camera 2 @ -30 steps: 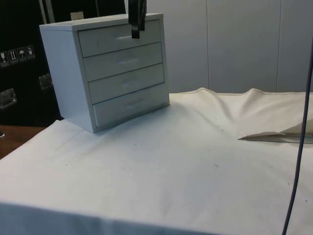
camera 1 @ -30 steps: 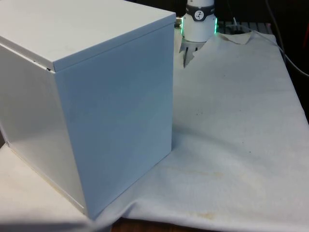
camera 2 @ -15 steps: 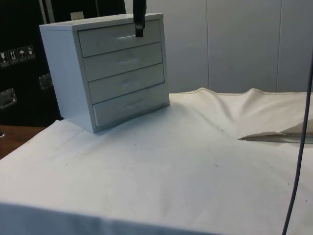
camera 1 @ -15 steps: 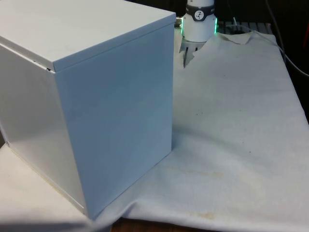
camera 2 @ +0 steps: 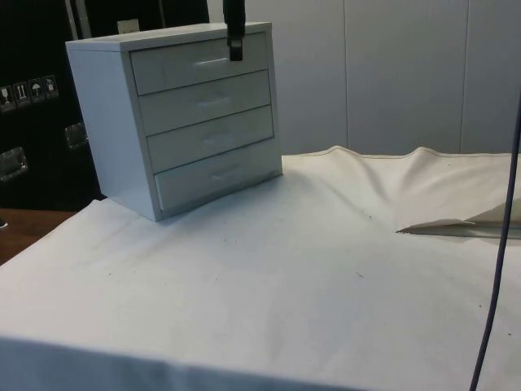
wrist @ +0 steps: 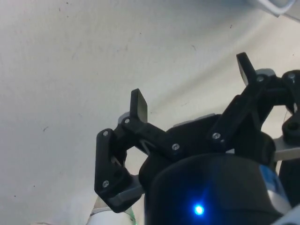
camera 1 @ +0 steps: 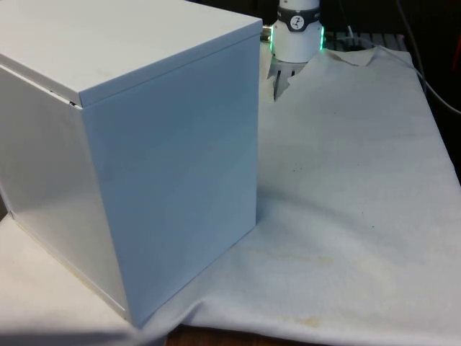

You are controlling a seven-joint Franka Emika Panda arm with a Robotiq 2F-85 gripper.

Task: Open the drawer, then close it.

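A white chest of drawers (camera 2: 175,122) stands on the cloth with several drawers stacked, all of them pushed in. The top drawer (camera 2: 199,63) carries a thin pale handle (camera 2: 210,62). My black gripper (camera 2: 235,50) hangs just in front of that top drawer's right end, near the chest's upper edge, touching nothing. In the wrist view the gripper (wrist: 191,86) is open, its fingers (wrist: 138,105) spread wide over bare white cloth with nothing between them. In the front view the chest (camera 1: 137,158) shows plain closed walls at the front view's left.
The white cloth (camera 2: 269,277) rises into a ridge (camera 2: 419,155) and a lifted flap (camera 2: 456,226) at the side view's right. A dark cable (camera 2: 498,261) hangs down at that edge. Dark cabinets stand behind the chest.
In the side view the gripper has drifted slightly right and up along the top drawer's front. The drawers have not moved.
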